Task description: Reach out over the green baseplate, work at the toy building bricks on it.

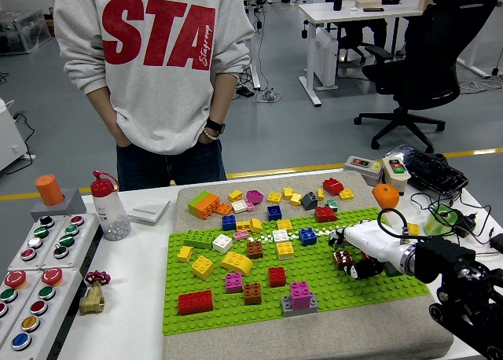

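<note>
The green baseplate (236,297) lies on a grey mat in the middle of the table, with several coloured bricks stuck on it. My right hand (355,254), white with black fingertips, reaches in from the right over the plate's right part. Its fingers are spread around a small dark brown brick (342,258) sitting on the plate. A red brick (325,214) and a blue brick (307,236) sit just left of the hand. My left arm is not visible.
Loose bricks (271,196) lie on the mat behind the plate. A person in a grey sweatshirt (157,61) stands at the far side, hands in pockets. A button panel (35,258) and a bottle (108,207) are on the left; an orange ball (386,196) and cables on the right.
</note>
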